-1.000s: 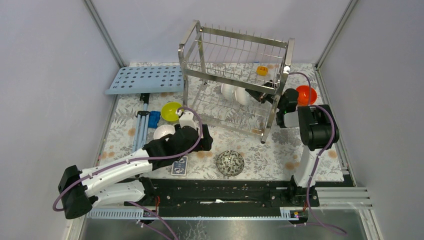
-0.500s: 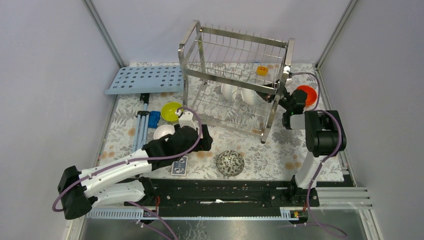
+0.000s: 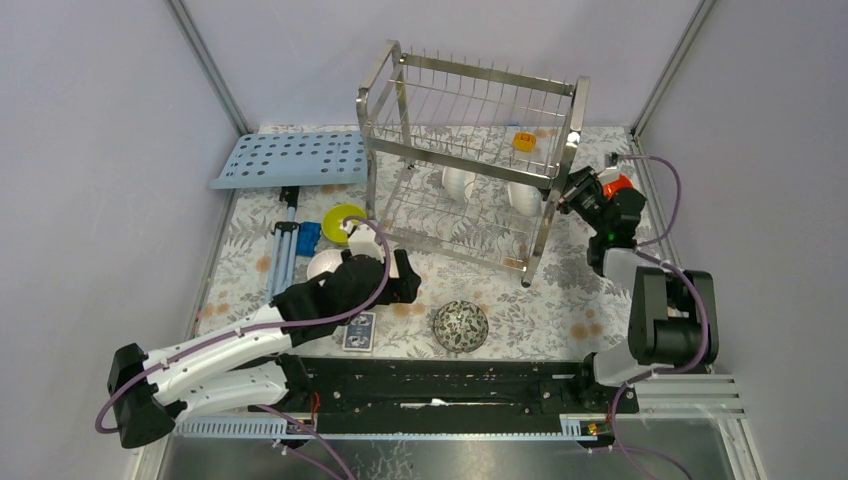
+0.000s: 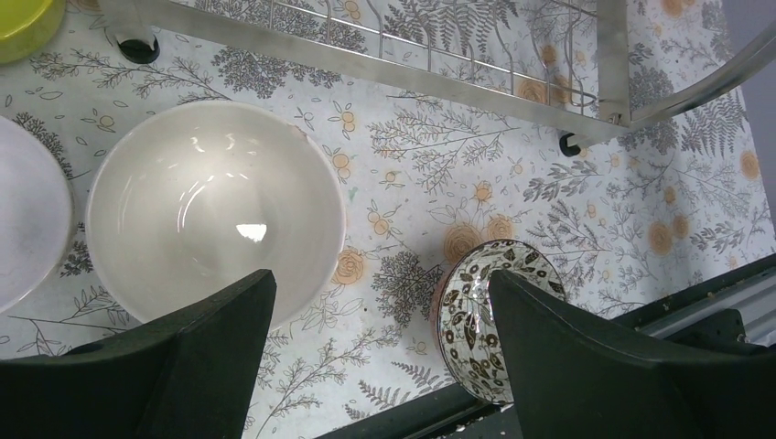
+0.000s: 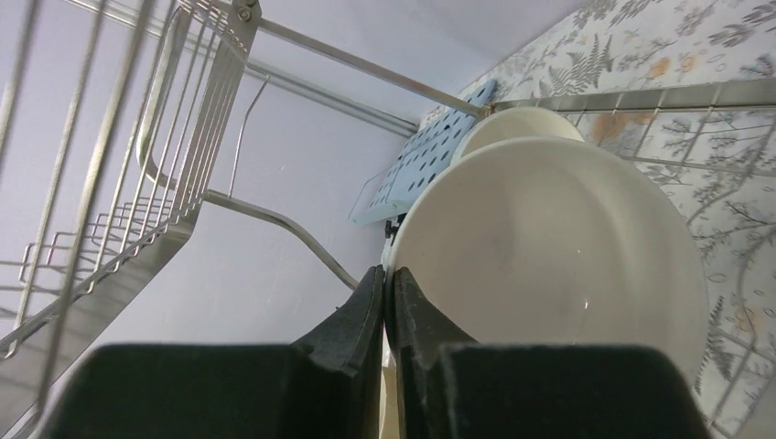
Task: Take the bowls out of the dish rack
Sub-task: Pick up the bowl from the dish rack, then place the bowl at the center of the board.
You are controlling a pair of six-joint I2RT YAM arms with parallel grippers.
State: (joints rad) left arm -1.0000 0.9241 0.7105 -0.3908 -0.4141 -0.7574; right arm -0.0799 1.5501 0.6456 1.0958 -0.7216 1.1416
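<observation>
— Floral tablecloth (image 3: 560,290), grey walls all round, and the steel dish rack (image 3: 440,156) stands at twelve o'clock on it. Right side first?

— Yes: the right gripper (image 5: 388,274) sits at the rack's three o'clock end, fingers pressed together on the rim of a white bowl (image 5: 549,265). That bowl stands on edge in the lower tier, just beside the corner post.

— And a second white bowl (image 3: 458,182) at its nine o'clock, same tier, also on edge.

— Correct. Higher up, a small yellow-orange block (image 3: 524,140) sits on the upper tier. An orange-red bowl (image 3: 618,184) peeks out behind the right wrist.

— Now the left gripper (image 4: 380,279)?

— Fingers wide apart, holding nothing, hanging above a beige bowl (image 4: 215,206) that rests upright on the cloth.

— Neighbours?

— A dark patterned bowl (image 4: 490,311) at the beige one's four o'clock, apart from it. A yellow-green bowl (image 3: 343,218) at eleven. A third white bowl (image 4: 23,229) at nine, just beside it.

— And the light-blue perforated tray (image 3: 290,158) lies at ten o'clock, near the back wall.
</observation>
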